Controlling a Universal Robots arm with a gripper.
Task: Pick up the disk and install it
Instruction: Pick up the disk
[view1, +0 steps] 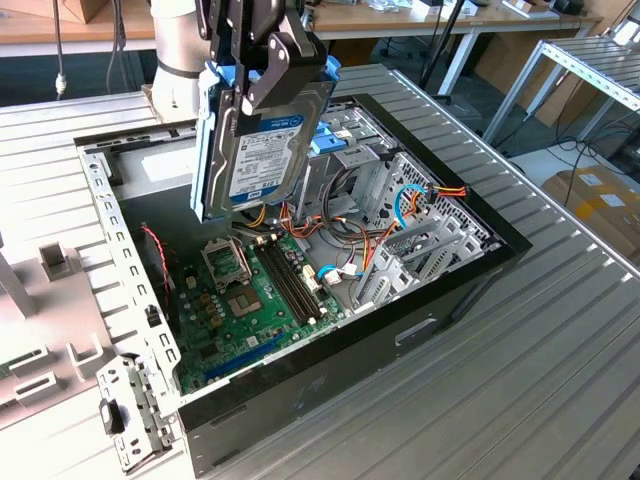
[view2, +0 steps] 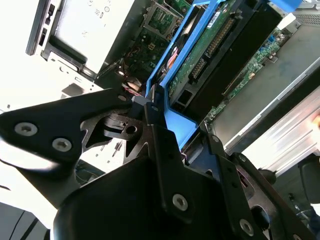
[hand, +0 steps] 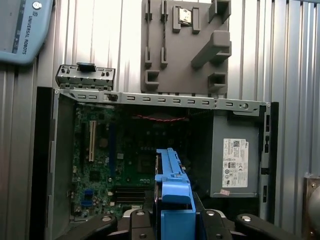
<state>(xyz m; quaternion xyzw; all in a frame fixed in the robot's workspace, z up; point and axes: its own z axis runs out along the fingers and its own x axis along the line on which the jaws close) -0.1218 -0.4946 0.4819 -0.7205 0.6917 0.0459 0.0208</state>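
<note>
The arm's black jaws are clamped on the light blue carrier of the disk. It hangs on edge in the air above the motherboard of the open computer case, which lies on the ribbed bench.

Place: a workshop or robotics lab, I judge;
Signs: my ribbed metal bench; an opened computer case; wooden desks; a cardboard box beyond
</note>
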